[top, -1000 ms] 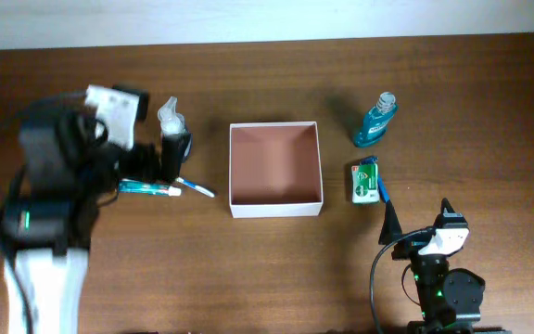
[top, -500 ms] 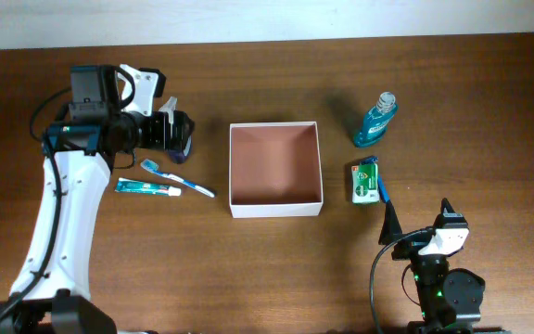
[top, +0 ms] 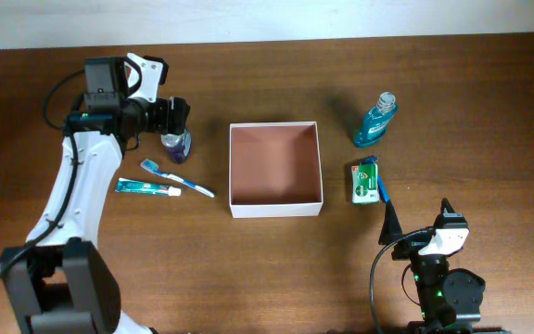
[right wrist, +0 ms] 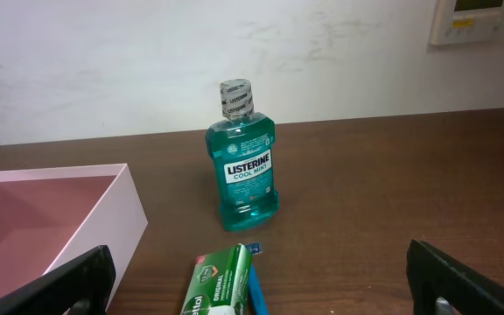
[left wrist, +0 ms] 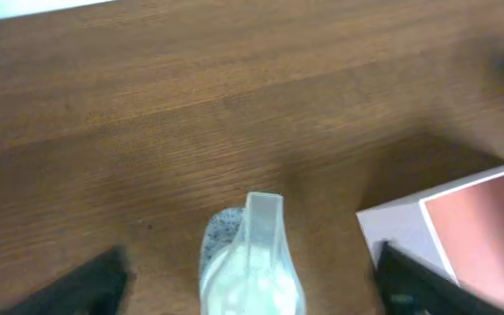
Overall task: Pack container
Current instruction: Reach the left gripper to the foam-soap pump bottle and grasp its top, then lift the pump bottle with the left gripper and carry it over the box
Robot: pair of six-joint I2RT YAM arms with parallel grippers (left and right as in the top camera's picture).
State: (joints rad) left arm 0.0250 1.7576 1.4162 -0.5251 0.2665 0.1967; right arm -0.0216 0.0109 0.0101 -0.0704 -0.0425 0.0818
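- My right end effector (top: 417,221) sits at the near edge of the tabletop (top: 276,269). Its fingers are spread wide and nothing is between them.
- Just beyond it a green packet (top: 364,183) lies flat, with a thin blue item touching its right side. I can't make out what that item is.
- On the left side, at about the same depth, a toothpaste tube (top: 148,187) lies flat. A toothbrush (top: 177,176) lies at an angle just beside it, its handle end pointing toward the container.
- The container (top: 276,167) sits in the middle of the tabletop, open side up. The reddish-brown floor I can see is bare. It is between the toothbrush on the left and the green packet on the right, and touches neither.
- Farther back on the right a mouthwash bottle (right wrist: 241,171) stands upright with its cap on, behind the packet and apart from the container.
- At the far left a spray bottle (left wrist: 250,262) stands upright, near the container's far-left corner.
- My left end effector (left wrist: 252,256) straddles that spray bottle. In the wrist view the fingers are wide, with a gap on each side of the bottle, so I see no grip on it.
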